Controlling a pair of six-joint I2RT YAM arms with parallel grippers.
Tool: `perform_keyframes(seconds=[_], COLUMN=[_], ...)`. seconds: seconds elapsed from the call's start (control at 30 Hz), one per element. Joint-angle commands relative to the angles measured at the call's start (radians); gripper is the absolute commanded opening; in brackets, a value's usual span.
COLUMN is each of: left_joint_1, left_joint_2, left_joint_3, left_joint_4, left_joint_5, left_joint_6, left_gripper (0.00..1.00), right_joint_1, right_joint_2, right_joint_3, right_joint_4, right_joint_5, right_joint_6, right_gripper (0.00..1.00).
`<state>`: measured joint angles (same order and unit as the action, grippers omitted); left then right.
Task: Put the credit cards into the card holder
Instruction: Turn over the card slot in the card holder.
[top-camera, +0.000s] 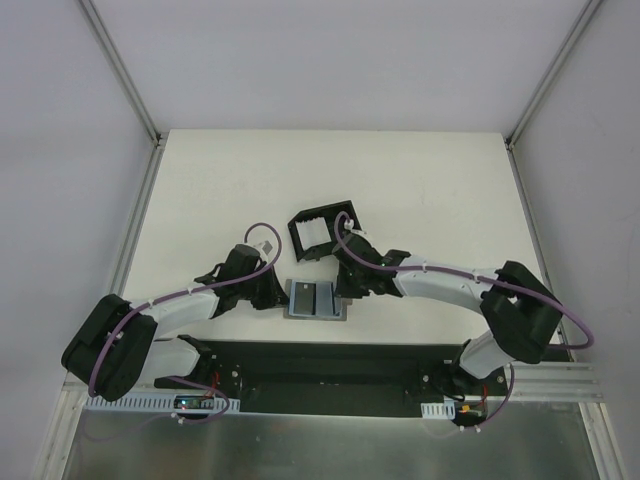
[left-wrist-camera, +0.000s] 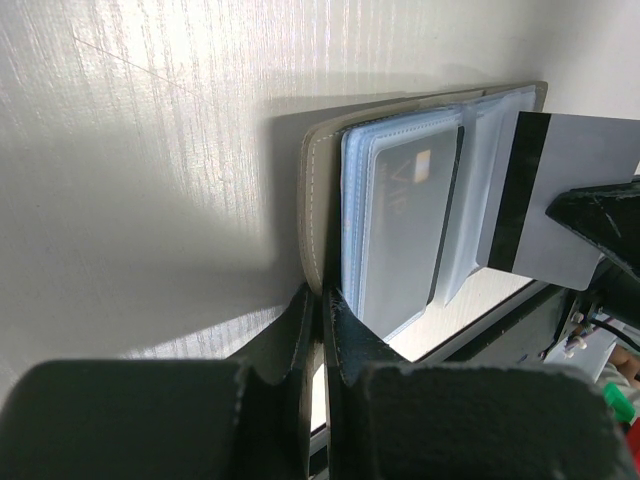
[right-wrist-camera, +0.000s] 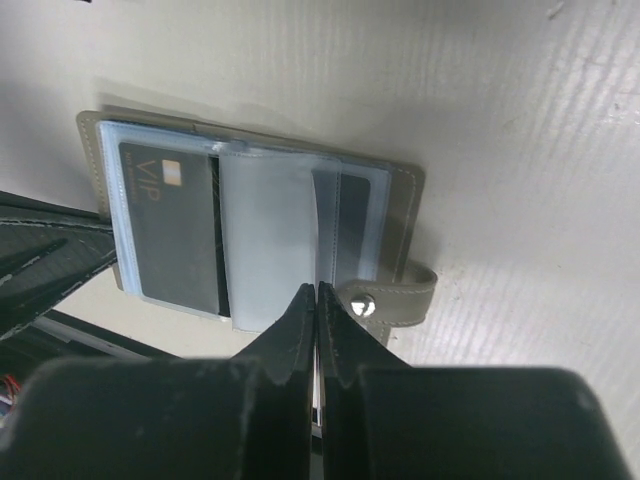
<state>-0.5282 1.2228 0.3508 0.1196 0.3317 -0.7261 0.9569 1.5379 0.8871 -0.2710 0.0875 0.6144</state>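
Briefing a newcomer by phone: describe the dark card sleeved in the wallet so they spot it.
On the white table, toward the arms' edge, lies an open grey wallet. The dark card fills its clear sleeve nearest the left arm; unlike the pale striped card beside it, it reads VIP.

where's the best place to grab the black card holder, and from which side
Grip one thin wall of the card holder from straight above, one finger inside the open top, one outside. The far wall looks freest, since the right arm crowds the near right corner. It sits skewed on the table, so turn the pincer to match.
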Motion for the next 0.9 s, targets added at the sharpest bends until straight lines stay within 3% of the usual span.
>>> perform_keyframes(seconds=[0.0, 0.17, 0.53, 0.87], left_joint_1=[0.004, 0.004, 0.004, 0.004], left_joint_2=[0.029, 0.037, 0.041, 0.09], left_joint_3=[-0.024, -0.029, -0.041, -0.052], left_joint_4=[-0.075, -0.066, -0.051, -0.046], left_joint_5=[-0.036, -0.031, -0.034, -0.068], left_joint_6=[0.022, 0.019, 0.008, -0.021], left_gripper=[0.0, 0.0, 0.0, 0.0], right_joint_1=[-0.007, -0.018, -0.018, 0.032], right_joint_2=[0.047, 0.065, 0.094, 0.037], right_joint_3=[-0.01, -0.017, -0.017, 0.056], right_joint_4=[0.038, 0.053, 0.254, 0.24], right_joint_5=[-0.046, -0.063, -0.189, -0.16], right_joint_6=[0.025, 0.025, 0.013, -0.036], right_gripper=[0.0, 0.0, 0.0, 0.0])
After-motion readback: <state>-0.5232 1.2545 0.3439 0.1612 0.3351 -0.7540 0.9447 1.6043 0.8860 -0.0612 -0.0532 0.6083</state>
